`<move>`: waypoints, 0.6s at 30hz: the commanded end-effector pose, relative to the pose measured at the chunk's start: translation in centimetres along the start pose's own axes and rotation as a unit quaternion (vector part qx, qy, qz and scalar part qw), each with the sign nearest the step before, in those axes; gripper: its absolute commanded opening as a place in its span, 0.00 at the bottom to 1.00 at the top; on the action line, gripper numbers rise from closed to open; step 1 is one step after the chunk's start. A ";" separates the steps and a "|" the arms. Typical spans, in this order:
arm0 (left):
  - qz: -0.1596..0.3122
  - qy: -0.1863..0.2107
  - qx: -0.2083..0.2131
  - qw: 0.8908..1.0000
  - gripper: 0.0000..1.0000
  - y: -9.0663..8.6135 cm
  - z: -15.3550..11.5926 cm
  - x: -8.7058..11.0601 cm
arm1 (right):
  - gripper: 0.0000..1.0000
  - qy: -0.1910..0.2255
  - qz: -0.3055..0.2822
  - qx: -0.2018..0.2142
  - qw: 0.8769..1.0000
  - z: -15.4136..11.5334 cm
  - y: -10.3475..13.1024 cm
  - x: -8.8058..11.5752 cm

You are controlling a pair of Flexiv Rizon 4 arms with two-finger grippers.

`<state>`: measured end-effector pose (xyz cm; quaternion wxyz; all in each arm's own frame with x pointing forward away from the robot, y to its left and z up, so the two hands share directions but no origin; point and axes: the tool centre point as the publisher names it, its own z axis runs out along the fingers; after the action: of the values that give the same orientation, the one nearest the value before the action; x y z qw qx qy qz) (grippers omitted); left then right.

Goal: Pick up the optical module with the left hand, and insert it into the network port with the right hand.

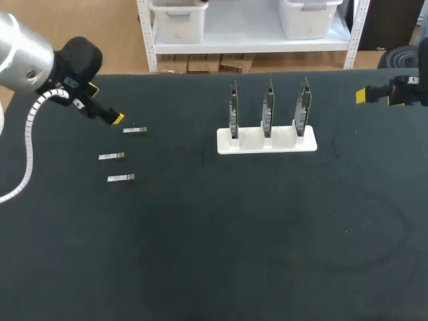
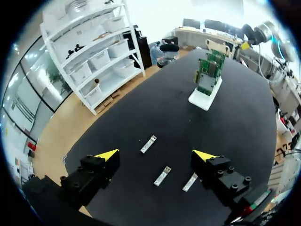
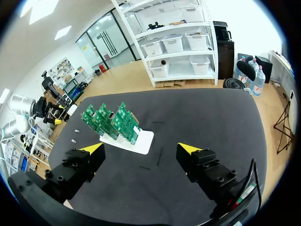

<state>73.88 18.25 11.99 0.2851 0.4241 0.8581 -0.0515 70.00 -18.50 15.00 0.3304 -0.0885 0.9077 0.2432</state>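
1. Black tabletop (image 1: pixel 214 254): 3 optical modules (image 1: pixel 111 156) lie near left edge, handy for my left-side pick.
2. Left gripper (image 2: pixel 156 155) hovers near them, wide open, empty.
3. Right gripper (image 3: pixel 141 148) open, empty, at far right edge; boards (image 1: pixel 267 110) upright, far middle.

The left gripper (image 1: pixel 115 120) is just beside the nearest optical module (image 1: pixel 134 130), with a second module (image 1: pixel 112 156) and a third module (image 1: pixel 121 178) farther from it.

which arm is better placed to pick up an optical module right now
Left. The left gripper hangs open right beside the three optical modules, the nearest module just off its tip. The right gripper is across the table, past the card stand, far from them.
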 end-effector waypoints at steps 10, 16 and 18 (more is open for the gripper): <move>-0.016 0.046 0.018 0.999 1.00 2.1 2.5 0.0 | 1.00 0.000 0.000 0.000 1.000 0.0 0.0 0.0; -0.016 0.046 0.018 0.999 1.00 2.1 2.5 0.0 | 1.00 0.000 0.000 0.000 1.000 0.0 0.0 0.0; -0.016 0.046 0.018 0.999 1.00 2.1 2.5 0.0 | 1.00 0.000 0.000 0.000 1.000 0.0 0.0 0.0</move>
<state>76.41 18.73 10.27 0.2368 0.4161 0.8765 -0.0508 70.00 -18.50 15.00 0.3304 -0.0885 0.9077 0.2432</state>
